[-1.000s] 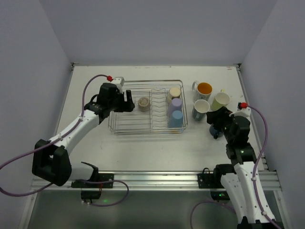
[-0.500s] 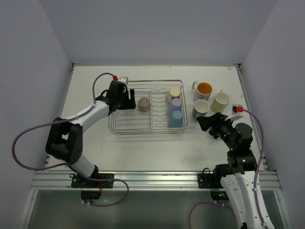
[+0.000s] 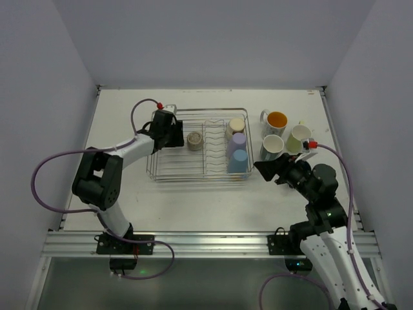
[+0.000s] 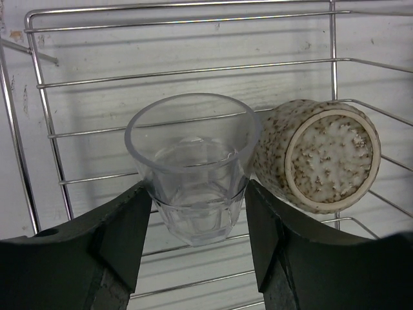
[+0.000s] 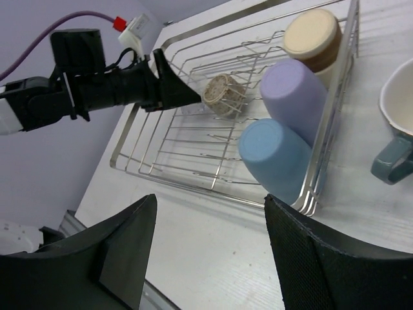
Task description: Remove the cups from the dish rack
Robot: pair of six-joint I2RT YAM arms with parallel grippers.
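The silver wire dish rack [image 3: 174, 173] sits mid-table. My left gripper [image 3: 173, 139] is inside its left end. In the left wrist view my left gripper [image 4: 197, 194] has its jaws against both sides of an upside-down clear glass cup [image 4: 193, 168], which stands on the rack wires [image 4: 39, 84]. A speckled cup [image 4: 316, 155] stands upside down just right of the glass. Cream [image 3: 237, 124], lavender [image 3: 239, 140] and light blue [image 3: 238, 159] cups lie in the rack's right end. My right gripper [image 3: 266, 171] is open and empty, just off the rack's front right corner.
To the right of the rack stand a white mug with an orange inside [image 3: 276, 120], a yellow-green cup [image 3: 299, 135] and a teal mug [image 3: 271, 146]. The right wrist view shows my open right gripper [image 5: 210, 206], the rack [image 5: 168, 174] and the light blue cup [image 5: 274, 155].
My left gripper has pushed further into the rack's left end onto the glass. My right gripper has swung left from the cups toward the rack's front right corner.
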